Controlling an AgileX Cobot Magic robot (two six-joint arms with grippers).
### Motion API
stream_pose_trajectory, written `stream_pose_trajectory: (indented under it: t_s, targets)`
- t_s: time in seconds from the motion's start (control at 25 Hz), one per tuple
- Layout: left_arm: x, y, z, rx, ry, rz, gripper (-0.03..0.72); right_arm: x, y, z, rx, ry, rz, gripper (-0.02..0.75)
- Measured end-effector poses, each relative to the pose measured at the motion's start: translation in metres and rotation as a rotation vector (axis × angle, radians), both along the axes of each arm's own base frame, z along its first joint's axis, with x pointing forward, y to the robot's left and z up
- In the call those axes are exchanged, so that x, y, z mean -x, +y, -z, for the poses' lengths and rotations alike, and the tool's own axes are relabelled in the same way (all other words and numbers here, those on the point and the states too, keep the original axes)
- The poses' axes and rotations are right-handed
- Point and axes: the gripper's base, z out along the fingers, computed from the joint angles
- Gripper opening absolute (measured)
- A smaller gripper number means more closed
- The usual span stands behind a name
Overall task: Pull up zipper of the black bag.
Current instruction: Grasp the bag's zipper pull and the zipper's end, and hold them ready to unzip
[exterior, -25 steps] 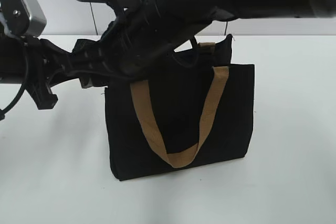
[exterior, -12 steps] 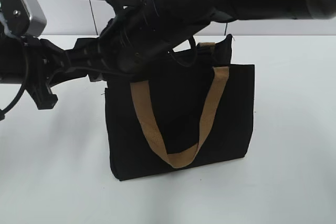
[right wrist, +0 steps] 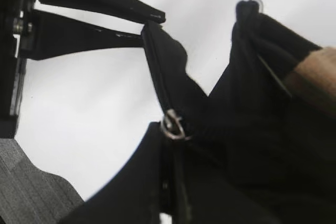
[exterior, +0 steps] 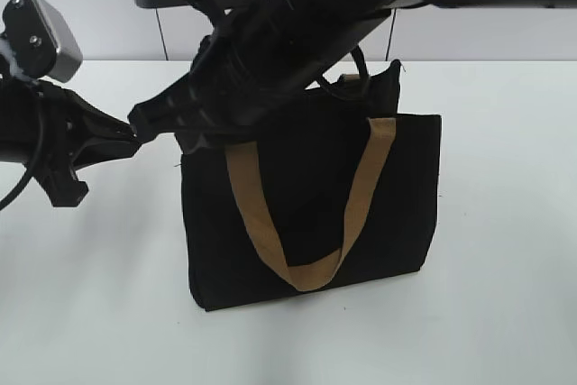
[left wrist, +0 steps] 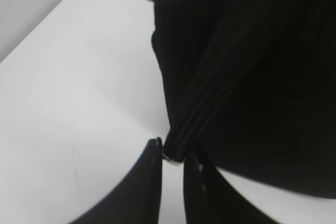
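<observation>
Black fabric stands upright on the white surface (exterior: 505, 223) in the exterior view: the black bag (exterior: 311, 214), tan handle (exterior: 297, 223) hanging down its front. Both arms crowd its upper-left corner; the left gripper (exterior: 135, 140) meets that corner from the left, while the right arm reaches across above the bag's top edge.

Left wrist view: the zipper (left wrist: 220, 95) runs diagonally away from the jaws along the bag's top, and the left gripper (left wrist: 172, 157) is pinched nearly closed on the zipper's end at the bag's corner.

Right wrist view: the silver pull tab (right wrist: 172, 124) sits right at the right gripper (right wrist: 170, 148), whose jaws look closed on it — the zipper line stretches from there toward the left jaws, so the right arm does the pulling.
</observation>
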Motion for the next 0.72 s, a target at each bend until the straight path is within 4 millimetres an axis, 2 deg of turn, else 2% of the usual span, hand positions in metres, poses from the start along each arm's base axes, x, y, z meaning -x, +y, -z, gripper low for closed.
stream_pose_trajectory:
  t_s: [0.2,0.52,0.72]
  targets:
    - [0.003,-0.001,0.0,0.008,0.039,-0.012,0.075,0.001,-0.009,-0.01,0.017,-0.005,-0.005,0.0]
    - [0.001,0.001,0.0,0.002,0.044,-0.058,0.074,-0.017,-0.043,-0.012,0.046,0.083,0.068,0.0]
    - [0.002,0.0,-0.001,0.022,0.051,-0.052,0.071,-0.021,-0.058,-0.018,0.041,0.116,0.086,-0.001]
